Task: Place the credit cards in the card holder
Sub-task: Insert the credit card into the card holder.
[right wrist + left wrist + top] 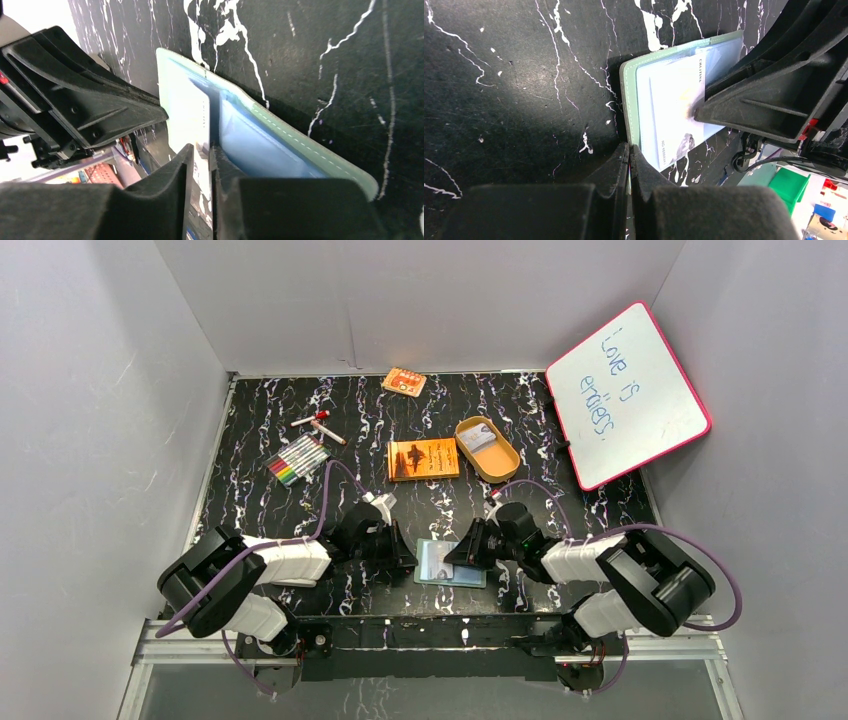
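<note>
The grey-green card holder (450, 563) lies open on the black marbled table between both arms. Its stitched green border (628, 100) and pale blue pocket (260, 145) show. A white credit card (674, 100) sits partly inside a clear pocket. My left gripper (629, 146) is shut on the holder's near edge, with a thin sliver between its tips. My right gripper (201, 147) has its jaws slightly apart, and the card (187, 115) runs into the gap. In the top view the left gripper (408, 560) is at the holder's left edge and the right gripper (452, 558) is over its middle.
Behind the holder lie an orange book (423, 459) and a tan oval tin (487, 448). A pack of markers (298, 460) and loose pens (318, 425) lie at the left. A small orange packet (404, 381) is at the back, and a pink-framed whiteboard (627, 395) leans at the right.
</note>
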{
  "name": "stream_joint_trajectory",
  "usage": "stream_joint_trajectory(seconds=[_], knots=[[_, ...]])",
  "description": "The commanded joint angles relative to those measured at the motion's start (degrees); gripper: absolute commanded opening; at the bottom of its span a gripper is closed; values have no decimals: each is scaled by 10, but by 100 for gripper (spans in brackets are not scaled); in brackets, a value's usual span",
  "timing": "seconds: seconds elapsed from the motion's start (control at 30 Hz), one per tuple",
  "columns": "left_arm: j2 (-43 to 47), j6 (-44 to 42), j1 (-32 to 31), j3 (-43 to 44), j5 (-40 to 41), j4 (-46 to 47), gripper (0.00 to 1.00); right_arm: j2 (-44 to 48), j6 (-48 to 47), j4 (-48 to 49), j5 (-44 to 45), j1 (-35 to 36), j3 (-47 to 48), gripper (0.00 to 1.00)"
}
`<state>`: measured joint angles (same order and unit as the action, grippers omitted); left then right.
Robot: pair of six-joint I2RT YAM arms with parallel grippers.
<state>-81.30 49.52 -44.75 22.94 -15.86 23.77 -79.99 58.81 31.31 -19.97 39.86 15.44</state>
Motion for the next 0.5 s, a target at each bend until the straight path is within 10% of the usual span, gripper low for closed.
stream_joint_trajectory(seconds=[0.0, 0.47], knots=[[14, 1, 0, -5, 4, 6, 0, 15, -1, -31, 11, 10, 11, 32], [19, 3, 0, -10, 2, 18, 0, 28, -26, -89, 9, 20, 53, 41]])
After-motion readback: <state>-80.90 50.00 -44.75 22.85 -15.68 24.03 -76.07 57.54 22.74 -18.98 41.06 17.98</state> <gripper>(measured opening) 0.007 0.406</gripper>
